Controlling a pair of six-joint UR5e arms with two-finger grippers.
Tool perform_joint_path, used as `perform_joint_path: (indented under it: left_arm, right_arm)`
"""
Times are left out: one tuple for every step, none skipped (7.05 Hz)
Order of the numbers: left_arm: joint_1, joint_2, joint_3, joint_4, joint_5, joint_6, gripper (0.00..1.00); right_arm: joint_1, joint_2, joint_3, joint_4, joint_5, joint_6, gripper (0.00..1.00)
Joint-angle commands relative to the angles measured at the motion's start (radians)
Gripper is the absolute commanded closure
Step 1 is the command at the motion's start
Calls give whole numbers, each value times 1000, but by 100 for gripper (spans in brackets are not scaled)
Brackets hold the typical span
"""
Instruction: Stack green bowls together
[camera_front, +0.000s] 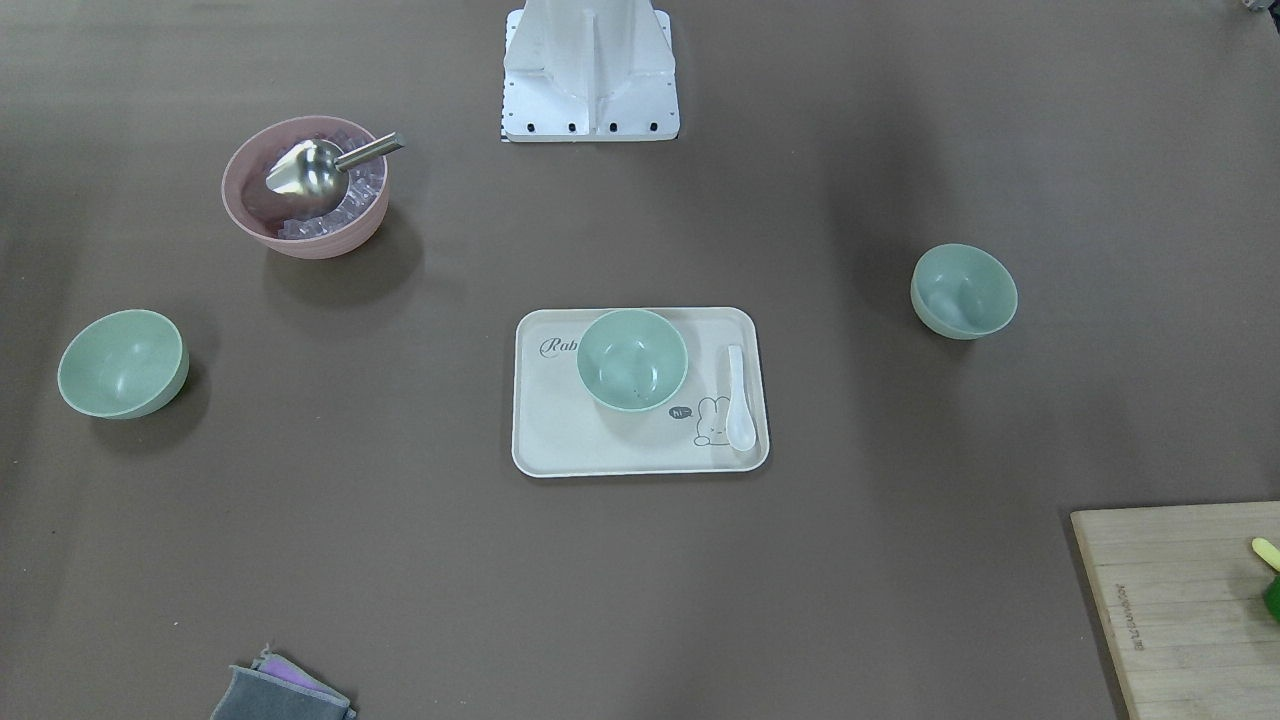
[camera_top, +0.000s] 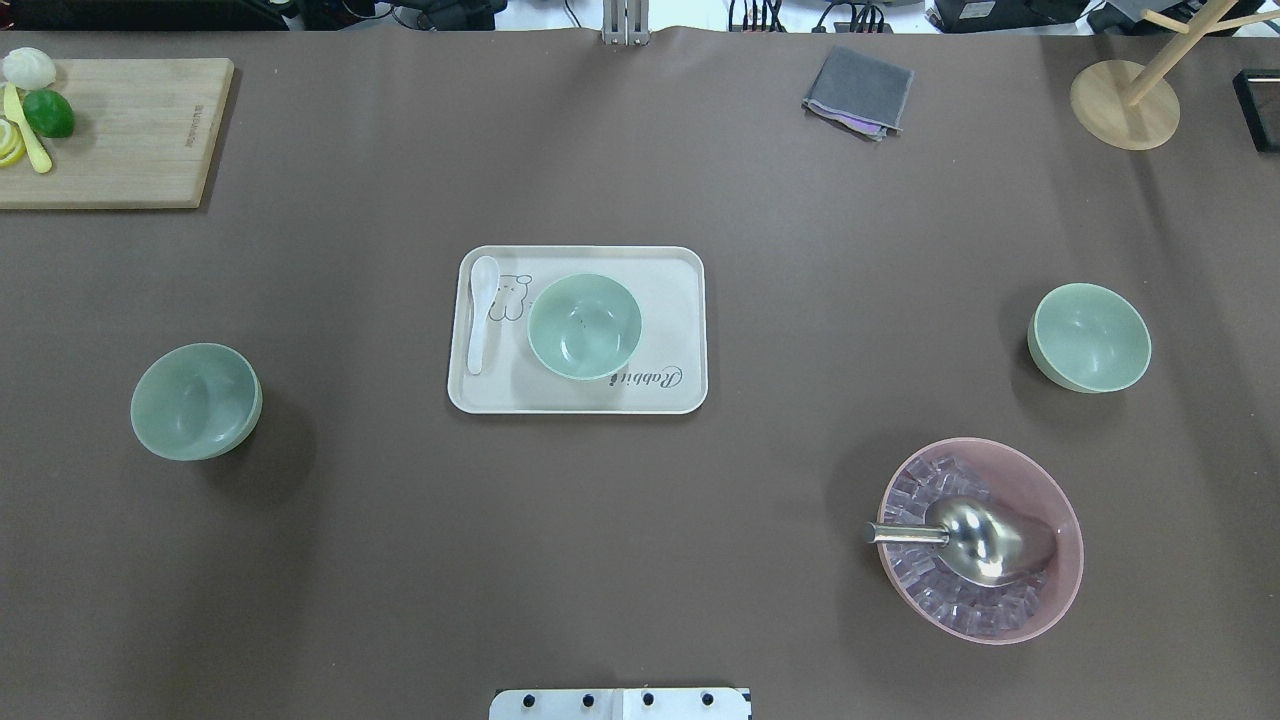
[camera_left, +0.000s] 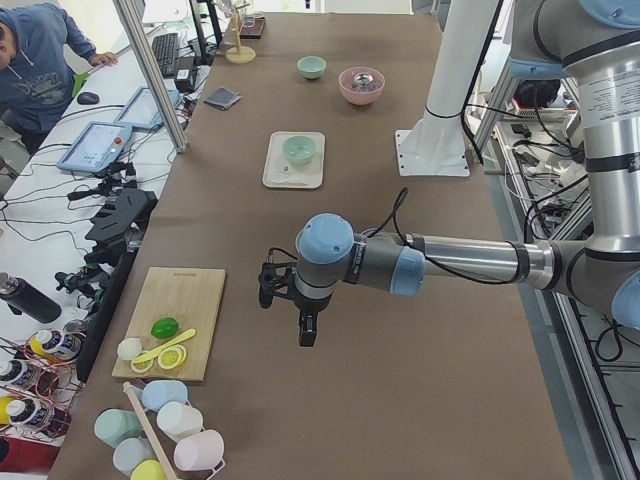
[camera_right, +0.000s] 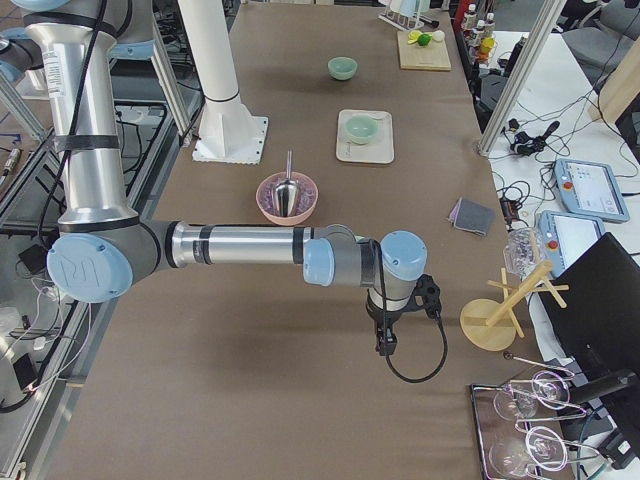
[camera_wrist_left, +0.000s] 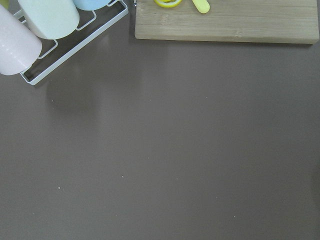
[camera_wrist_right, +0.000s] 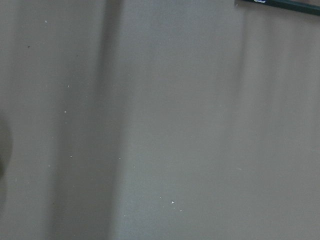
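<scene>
Three pale green bowls stand apart on the brown table. One (camera_top: 584, 326) sits on a cream tray (camera_top: 680, 300) in the middle, one (camera_top: 196, 401) on the left and one (camera_top: 1090, 337) on the right of the overhead view. In the front-facing view they show as the tray bowl (camera_front: 632, 358), one at its right (camera_front: 963, 290) and one at its left (camera_front: 122, 363). My left gripper (camera_left: 305, 330) shows only in the exterior left view, over bare table. My right gripper (camera_right: 385, 345) shows only in the exterior right view. I cannot tell whether either is open or shut.
A pink bowl (camera_top: 1060, 585) with ice and a metal scoop (camera_top: 985, 540) stands near the right. A white spoon (camera_top: 480, 315) lies on the tray. A cutting board (camera_top: 130, 130) with lime, a grey cloth (camera_top: 858, 92) and a wooden stand (camera_top: 1125, 105) line the far edge.
</scene>
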Motion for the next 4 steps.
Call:
perform_joint_path:
  left_arm:
    - [0,0,0,-2,-1,0,2]
    - [0,-2,-2,-2,4,0,2]
    - [0,0,-5,-2,4,0,2]
    - [0,-2,0,-2,7,3,2]
  right_arm:
    - [0,2,1,1,1,0,0]
    - [0,2,2,1,1,0,0]
    - [0,2,2,1,1,0,0]
    - [0,2,2,1,1,0,0]
